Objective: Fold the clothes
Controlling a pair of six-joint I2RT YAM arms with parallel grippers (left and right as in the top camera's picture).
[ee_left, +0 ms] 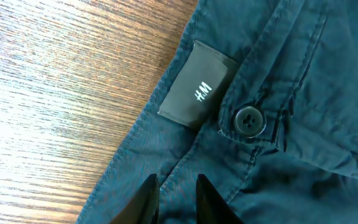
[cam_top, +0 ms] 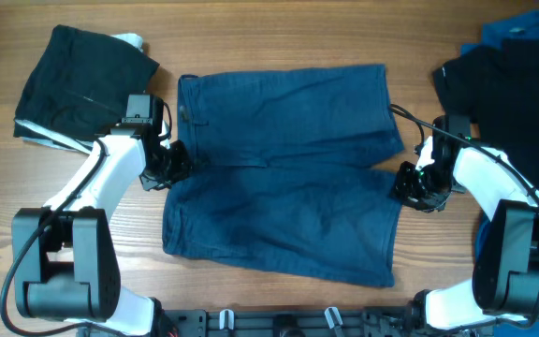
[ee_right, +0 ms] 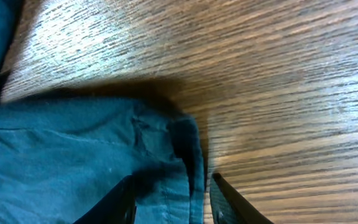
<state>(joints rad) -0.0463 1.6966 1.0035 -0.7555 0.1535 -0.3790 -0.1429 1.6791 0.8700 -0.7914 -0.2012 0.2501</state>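
— Two questions: holding anything, and where?
— Nothing yet. The shorts [cam_top: 288,173] lie flat on the counter [cam_top: 279,37], lengthwise between both: left end effector [cam_top: 171,165] straddles the waistband [ee_left: 166,134], right end effector [cam_top: 412,183] the hem [ee_right: 188,149].

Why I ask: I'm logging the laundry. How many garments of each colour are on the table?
Dark navy: 1, the shorts spread out in the middle.
Black: 2, the left black garment and the right black garment.
Bright blue: 1, the bright blue garment at the top right edge.
Pale: 1, the pale garment, only its edges showing under the left black garment.
Total: 5
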